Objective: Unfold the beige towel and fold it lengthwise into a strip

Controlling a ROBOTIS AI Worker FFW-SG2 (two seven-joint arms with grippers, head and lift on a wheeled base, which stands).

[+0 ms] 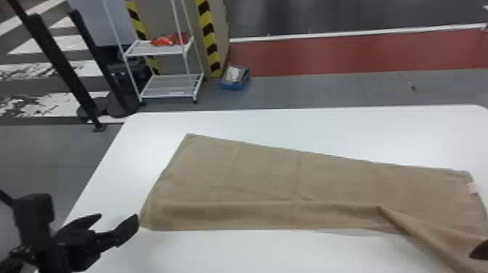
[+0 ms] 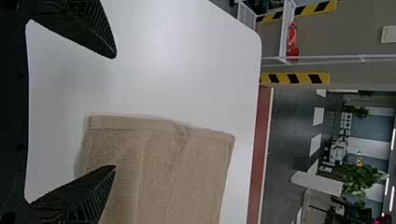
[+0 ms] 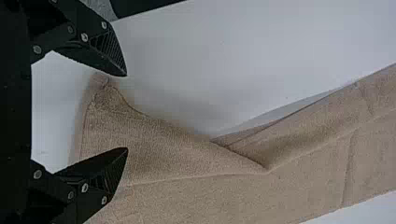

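Beige towel: The towel (image 1: pixel 261 181) is spread broadside across a white table (image 1: pixel 308 127), its far edge slanting nearer the robot toward the right end. A soft ridge is raised along the near side, and a diagonal fold is formed toward the near right corner, beyond which the cloth is drawn toward the robot.
Pale pink tag: It is seen (image 1: pixel 472 188) at the towel's right end.
Left gripper: It is positioned (image 1: pixel 119 218) just beside the towel's near left corner, fingers parted wide, with nothing held.
Right gripper: It is partly seen (image 1: pixel 480 250) at the head view's right edge, over the near right part of the towel. In the right wrist view the fingers are set wide apart, with a rumpled towel corner (image 3: pixel 103 88) lying ungripped in the gap; whether the cloth is touched cannot be told.
Background: Red items (image 1: pixel 169 39) are placed on the upper shelf of a white rack (image 1: pixel 170 87), and a blue bin (image 1: pixel 234 86) is set on the floor nearby.
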